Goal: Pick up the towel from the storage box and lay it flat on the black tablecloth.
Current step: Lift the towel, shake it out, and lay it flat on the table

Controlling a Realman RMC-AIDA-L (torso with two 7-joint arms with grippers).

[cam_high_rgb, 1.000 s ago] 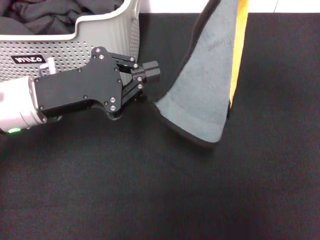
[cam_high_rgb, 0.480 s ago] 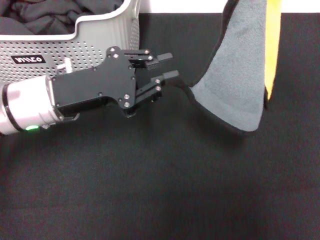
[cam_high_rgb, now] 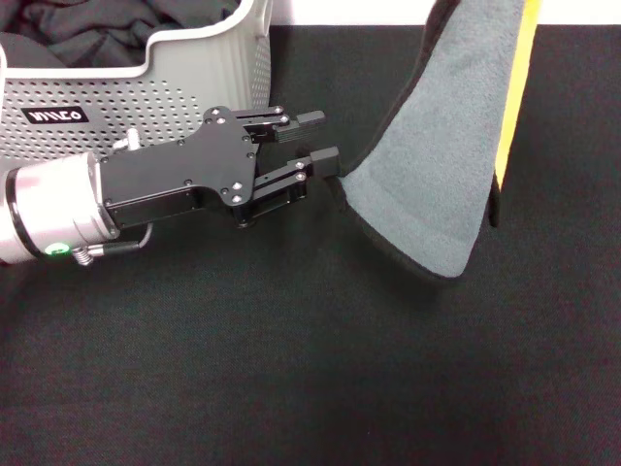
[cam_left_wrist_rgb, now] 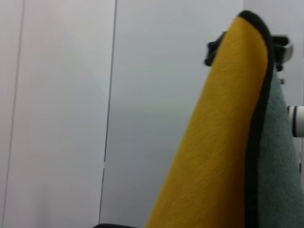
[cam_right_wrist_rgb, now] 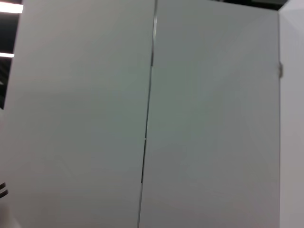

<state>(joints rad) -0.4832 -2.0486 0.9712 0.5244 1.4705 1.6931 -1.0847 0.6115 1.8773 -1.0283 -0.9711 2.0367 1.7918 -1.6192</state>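
The towel [cam_high_rgb: 441, 165] hangs in the air, held from somewhere above, its yellow side and some of its grey side toward the left pincer [cam_high_rgb: 320, 139]. That drape leaves the black-bound lower edge free, which I judge is why the left pincer sits just beside it, fingers parted, the lower fingertip [cam_high_rgb: 325, 160] about touching the hem: a 2nd hold would let the cloth be spread. Behind the pincer stands the storage box [cam_high_rgb: 209, 73]; beneath everything lies the black tablecloth [cam_high_rgb: 291, 369]. The right pincer is partly to be seen behind the towel's top in the left wrist view.
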